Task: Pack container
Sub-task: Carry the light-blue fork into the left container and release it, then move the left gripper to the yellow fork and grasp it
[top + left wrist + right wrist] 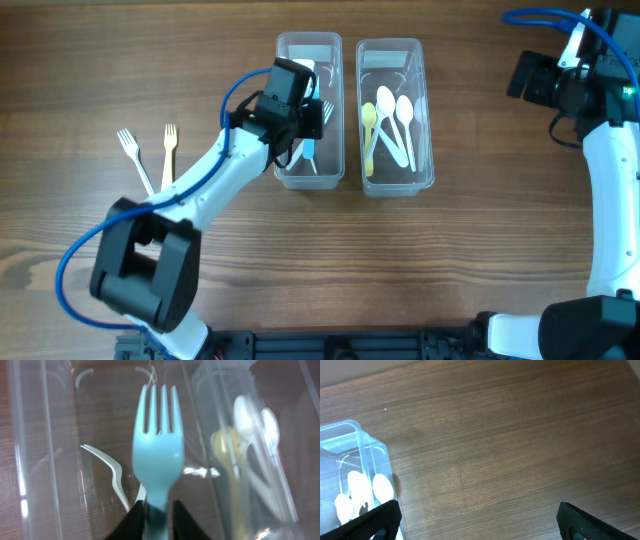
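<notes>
On the tabletop (480,260), near its far edge, the left fingers (125,525) open around a blue fork (157,455) above the fork container (300,48). The right fingers (375,520) stand spread and empty near the far right corner

Light-blue fork (157,460), yellow spoon (226,447)

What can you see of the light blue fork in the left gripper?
The light blue fork looks like smooth, slightly glossy plastic, with four tines and a broad neck. The jaws of the left gripper are opening around its handle, hiding the lower part. Its tines point away from the wrist camera, over the clear left container, where a white fork lies beneath it. Whether it touches either cannot be told.
</notes>
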{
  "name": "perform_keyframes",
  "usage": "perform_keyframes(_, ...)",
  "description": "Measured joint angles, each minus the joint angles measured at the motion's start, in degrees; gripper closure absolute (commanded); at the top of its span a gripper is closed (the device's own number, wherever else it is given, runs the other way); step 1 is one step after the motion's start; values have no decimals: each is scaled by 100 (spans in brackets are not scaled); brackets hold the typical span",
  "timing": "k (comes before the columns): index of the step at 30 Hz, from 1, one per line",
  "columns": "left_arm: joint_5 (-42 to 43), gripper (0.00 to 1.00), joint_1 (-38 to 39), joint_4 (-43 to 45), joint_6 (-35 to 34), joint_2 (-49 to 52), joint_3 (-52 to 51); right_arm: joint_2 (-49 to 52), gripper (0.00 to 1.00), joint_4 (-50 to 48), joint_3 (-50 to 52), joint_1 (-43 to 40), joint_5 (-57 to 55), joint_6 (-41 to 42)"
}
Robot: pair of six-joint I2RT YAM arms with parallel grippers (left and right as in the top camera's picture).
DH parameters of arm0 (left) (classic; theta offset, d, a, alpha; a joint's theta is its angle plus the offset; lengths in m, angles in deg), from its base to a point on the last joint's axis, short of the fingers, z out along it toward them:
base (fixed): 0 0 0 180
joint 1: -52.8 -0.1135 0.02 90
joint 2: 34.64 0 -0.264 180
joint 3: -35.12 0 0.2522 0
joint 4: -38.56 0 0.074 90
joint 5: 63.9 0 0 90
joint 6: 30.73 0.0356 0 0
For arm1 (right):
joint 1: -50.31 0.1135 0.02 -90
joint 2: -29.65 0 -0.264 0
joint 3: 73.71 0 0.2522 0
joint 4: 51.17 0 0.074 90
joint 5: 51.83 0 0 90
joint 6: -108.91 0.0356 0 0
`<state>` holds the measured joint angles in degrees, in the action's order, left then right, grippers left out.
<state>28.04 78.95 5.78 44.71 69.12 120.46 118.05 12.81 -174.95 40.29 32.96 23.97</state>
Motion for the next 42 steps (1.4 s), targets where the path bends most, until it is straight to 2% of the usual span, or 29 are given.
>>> perform_keyframes(2,-13,53,0,2,-46,61,0,0,0,0,0,0,0,0)
perform_keyframes(7,-17,51,-85,-83,-83,28,7,0,0,0,0,0,0,0)
perform_keyframes(12,-81,53,-498,-785,-81,-490,76,0,0,-2,0,0,0,0)
perform_keyframes(19,-702,51,-1370,-2090,-83,-1827,256,0,0,0,0,0,0,0)
perform_keyframes(22,-911,50,-1816,-2656,-81,-2076,271,0,0,0,0,0,0,0)
perform_keyframes(25,-1027,49,-2337,-3045,-103,-2052,260,0,0,0,0,0,0,0)
perform_keyframes(32,-1069,48,-3143,-3075,-146,-1867,120,0,0,0,0,0,0,0)
perform_keyframes(42,-1043,48,-3292,-2944,-173,-1106,101,0,0,0,0,0,0,0)
